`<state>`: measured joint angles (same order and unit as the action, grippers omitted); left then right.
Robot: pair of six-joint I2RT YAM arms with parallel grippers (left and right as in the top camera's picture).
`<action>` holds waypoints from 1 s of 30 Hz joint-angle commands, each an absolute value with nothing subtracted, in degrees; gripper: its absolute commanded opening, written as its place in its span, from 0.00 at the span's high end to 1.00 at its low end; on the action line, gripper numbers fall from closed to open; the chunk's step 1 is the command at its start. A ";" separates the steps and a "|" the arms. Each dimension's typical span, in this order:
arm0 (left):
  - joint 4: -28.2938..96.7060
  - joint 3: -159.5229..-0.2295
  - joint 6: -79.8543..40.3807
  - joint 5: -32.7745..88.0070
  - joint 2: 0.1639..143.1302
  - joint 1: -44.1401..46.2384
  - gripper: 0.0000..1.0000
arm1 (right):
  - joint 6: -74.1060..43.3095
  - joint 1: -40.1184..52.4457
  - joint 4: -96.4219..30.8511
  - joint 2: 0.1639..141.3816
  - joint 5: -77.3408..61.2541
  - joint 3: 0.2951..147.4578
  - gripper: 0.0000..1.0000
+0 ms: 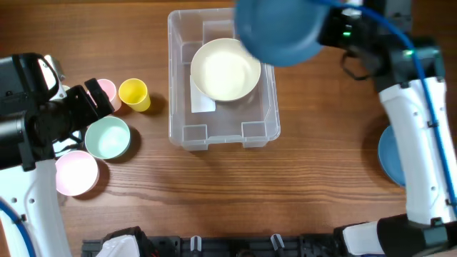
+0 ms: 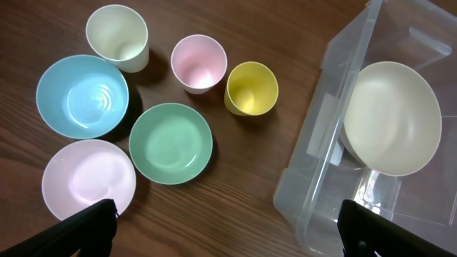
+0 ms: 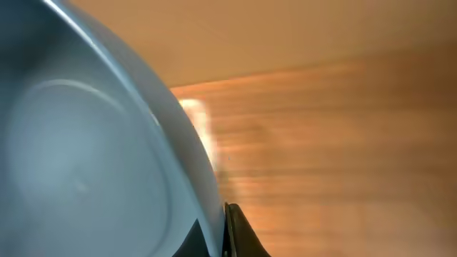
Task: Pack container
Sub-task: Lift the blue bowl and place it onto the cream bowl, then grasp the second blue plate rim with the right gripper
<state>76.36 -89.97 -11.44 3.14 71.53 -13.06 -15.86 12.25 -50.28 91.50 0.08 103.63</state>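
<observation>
One cream bowl (image 1: 226, 69) lies in the container (image 1: 223, 125), which stands at the far middle of the worktop (image 1: 321, 178). Its white label (image 1: 202, 100) shows through the clear floor beside the bowl. Step in hand, as I read it: the second item is going in. The right gripper (image 1: 323, 30) is clenched on the rim of a blue bowl (image 1: 278, 32), held in the air over the container's far right corner. The right wrist view shows a dark finger (image 3: 239, 232) hard against that rim. The left gripper (image 1: 98, 98) is spread wide and empty above the unpacked pieces at the left. These are a green bowl (image 2: 171, 143), a light blue bowl (image 2: 82, 96), a pink bowl (image 2: 88, 178), a cream cup (image 2: 117, 37), a pink cup (image 2: 199, 63) and a yellow cup (image 2: 251, 88). A further blue dish (image 1: 389, 153) lies at the right edge, partly hidden by the right arm. The next move probably calls for bringing the blue bowl inward, levelling it, and lowering it to nest in the cream bowl or sit in the free near half. It should be released only once seated. Materials: the container is thin, glossy clear plastic with rounded corners and moulded recesses in its base. The bowls and cups look like smooth, rigid, round pastel plastic. The worktop is dark, grained wood.
</observation>
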 commanded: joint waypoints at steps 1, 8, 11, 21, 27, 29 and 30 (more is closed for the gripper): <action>76.38 -90.83 -10.76 4.08 71.48 -13.41 0.00 | -13.50 18.33 -47.88 94.83 1.48 104.79 0.96; 76.38 -90.83 -10.76 4.08 71.48 -13.41 0.00 | -15.31 23.99 -40.12 110.85 1.87 104.79 0.96; 76.38 -90.83 -10.74 4.05 71.48 -13.41 0.00 | -18.41 24.14 -39.83 116.79 1.85 104.79 0.96; 77.03 -90.83 -10.74 4.05 71.48 -13.41 0.00 | -16.93 23.53 -42.94 113.40 2.87 108.03 0.56; 77.10 -90.83 -10.74 4.05 71.48 -13.41 0.00 | -29.54 13.93 -53.58 98.41 7.75 108.66 0.40; 76.93 -90.83 -10.74 4.05 71.48 -13.41 0.00 | -37.06 5.76 -61.71 93.47 7.94 108.66 0.36; 76.84 -90.83 -10.74 4.05 71.48 -13.41 0.00 | -39.79 2.46 -64.75 92.23 7.90 108.64 0.28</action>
